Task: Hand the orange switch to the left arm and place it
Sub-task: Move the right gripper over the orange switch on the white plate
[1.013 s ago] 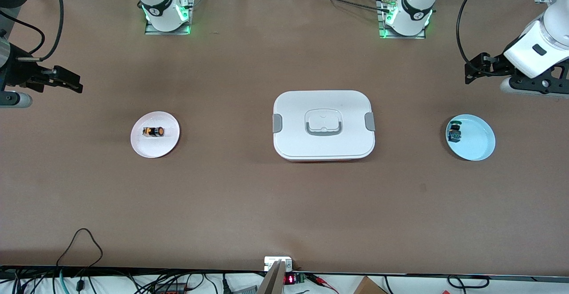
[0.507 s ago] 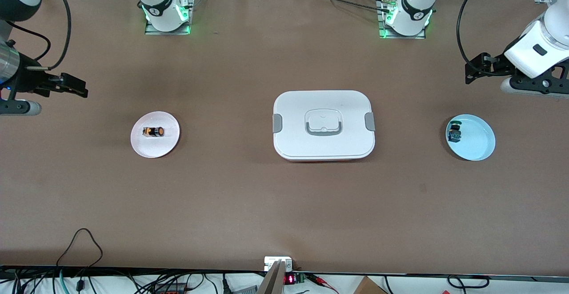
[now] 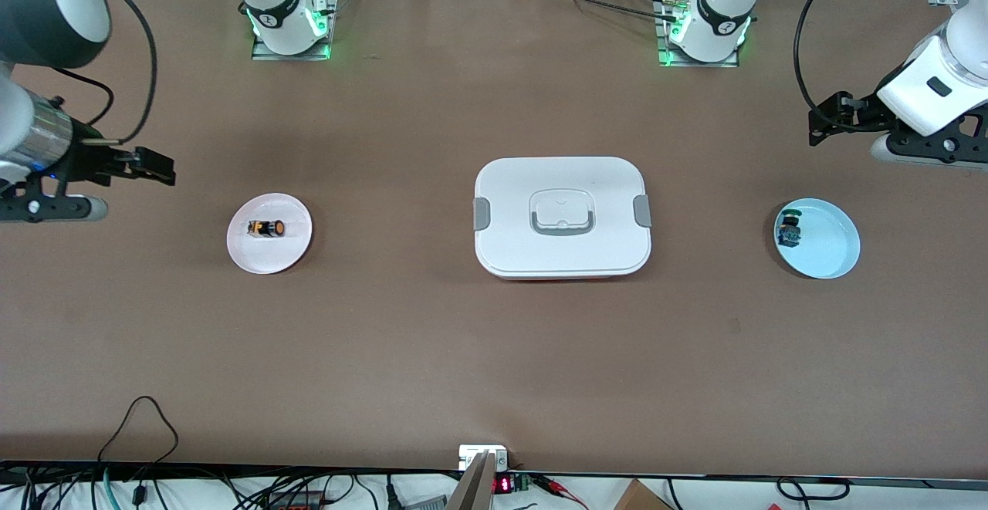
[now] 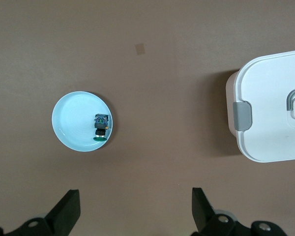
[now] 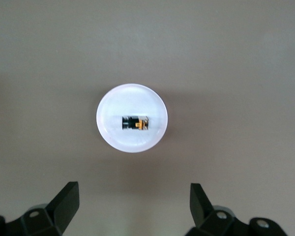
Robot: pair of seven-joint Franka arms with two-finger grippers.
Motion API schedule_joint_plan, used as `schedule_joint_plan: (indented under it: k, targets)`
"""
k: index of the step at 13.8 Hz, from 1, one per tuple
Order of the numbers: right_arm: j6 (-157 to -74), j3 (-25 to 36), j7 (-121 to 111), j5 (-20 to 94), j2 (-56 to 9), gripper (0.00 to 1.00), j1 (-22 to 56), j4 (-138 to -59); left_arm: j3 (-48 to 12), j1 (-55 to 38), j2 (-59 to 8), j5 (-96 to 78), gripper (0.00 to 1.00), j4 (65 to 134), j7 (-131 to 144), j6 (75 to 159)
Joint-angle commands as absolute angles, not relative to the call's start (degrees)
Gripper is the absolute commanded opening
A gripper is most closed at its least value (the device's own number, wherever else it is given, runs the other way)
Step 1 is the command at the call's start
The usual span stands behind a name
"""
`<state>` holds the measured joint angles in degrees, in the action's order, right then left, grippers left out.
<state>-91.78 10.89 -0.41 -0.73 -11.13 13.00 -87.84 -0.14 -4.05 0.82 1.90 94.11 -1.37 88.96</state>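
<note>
The orange switch (image 3: 267, 228) lies on its side on a small white plate (image 3: 289, 251) toward the right arm's end of the table; it also shows in the right wrist view (image 5: 135, 123). My right gripper (image 3: 154, 167) is open and empty, up in the air beside that plate, toward the table's end. The white box (image 3: 563, 217) stands in the middle of the table; its end shows in the left wrist view (image 4: 273, 105). My left gripper (image 3: 822, 120) is open and empty, up in the air near the light blue plate (image 3: 834, 244).
The light blue plate holds a small black switch with a green top (image 3: 789, 230), also in the left wrist view (image 4: 101, 127). The two arm bases (image 3: 289, 20) stand along the table's edge farthest from the front camera. Cables (image 3: 143, 417) lie at the nearest edge.
My right gripper has moved toward the white plate and a little nearer the front camera. The left arm waits almost still. The switch, plates and box have not moved.
</note>
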Motion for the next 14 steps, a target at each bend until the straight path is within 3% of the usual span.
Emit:
schedule_joint_plan:
  k: [1,6,14]
  targets:
    - [-93.69,10.9,-0.17,-1.05,-13.79,1.0,13.27,-87.45,-0.26,-4.04,1.23,2.72,1.0,93.43,-0.7,87.89]
    - [-94.21,10.9,-0.09,-1.06,-17.83,1.0,13.89,-87.54,-0.18,-3.87,0.71,2.9,1.0,93.34,-0.79,88.24]
    - [-107.29,10.9,-0.79,-0.35,-17.67,1.0,13.89,-98.33,-0.35,-4.04,0.88,2.99,1.0,93.34,-0.7,87.89]
